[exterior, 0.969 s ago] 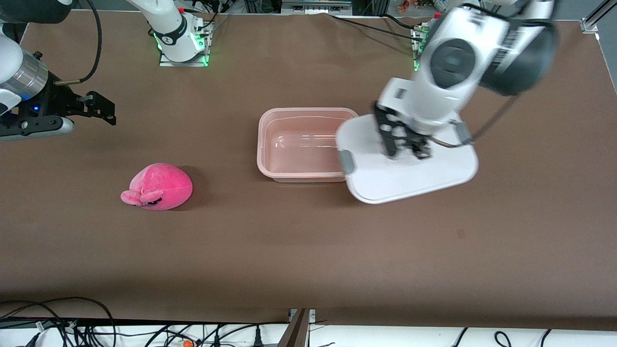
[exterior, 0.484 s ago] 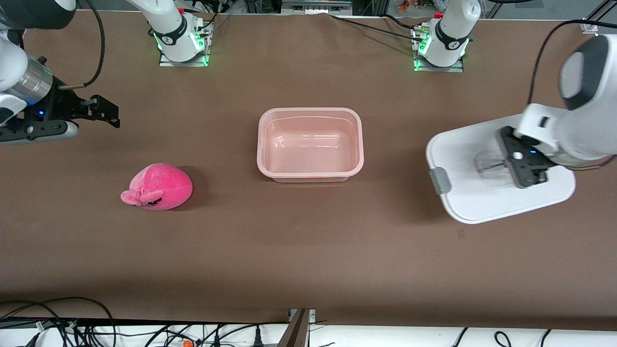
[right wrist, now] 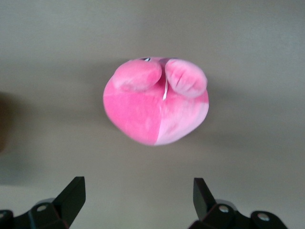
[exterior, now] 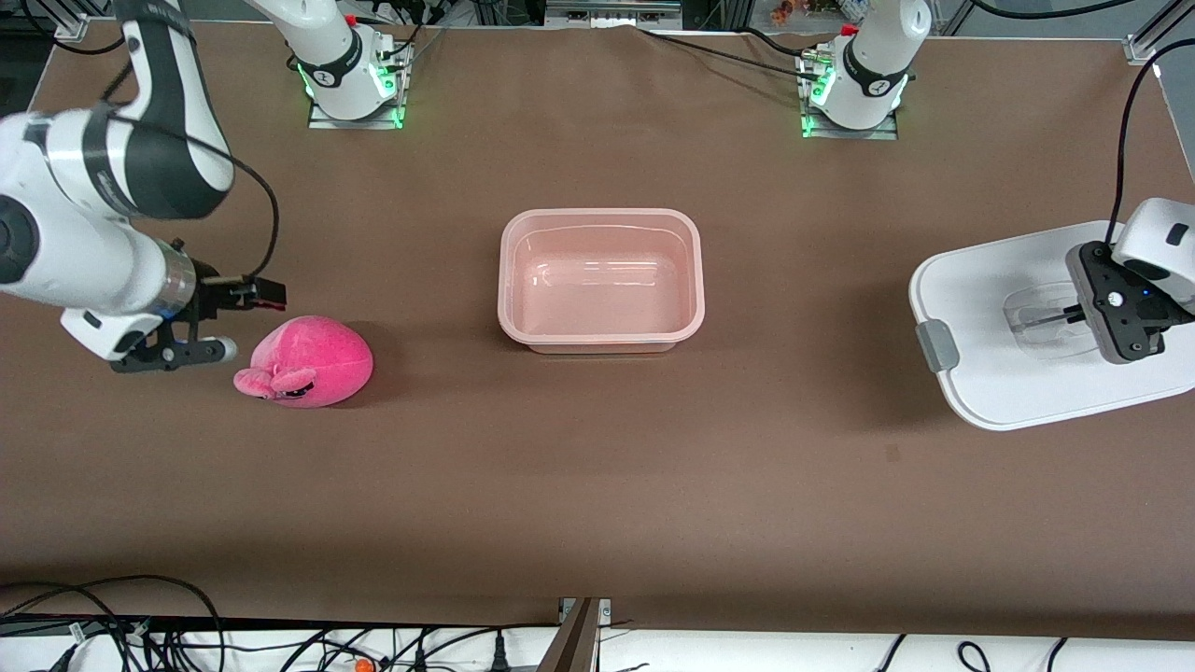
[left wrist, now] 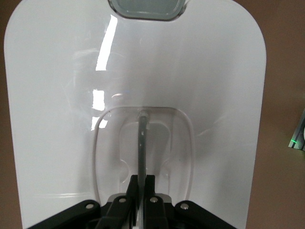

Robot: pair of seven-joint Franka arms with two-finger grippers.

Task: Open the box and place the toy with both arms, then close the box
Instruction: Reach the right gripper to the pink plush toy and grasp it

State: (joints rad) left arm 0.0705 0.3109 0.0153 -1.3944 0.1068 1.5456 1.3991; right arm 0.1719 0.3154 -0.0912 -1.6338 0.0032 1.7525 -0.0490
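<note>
Since prev frame we're swinging the lid [exterior: 1018,373], pinched by its handle in left gripper [exterior: 1083,315], well clear of box [exterior: 600,280] twd the left arm's end, while right gripper [exterior: 229,322], jaws wide, is dropping beside toy [exterior: 308,361] — centring over its plush body before closing.

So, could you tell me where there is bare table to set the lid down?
Bare table lies between the box and the lid in the left gripper, and nearer the camera. It is crowded only at the toy, beside the open right gripper.

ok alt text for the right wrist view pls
A bright pink plush toy lies on the brown table, its two ears toward the top of the frame. The open right gripper has a black fingertip at each lower corner, apart from it.
</note>
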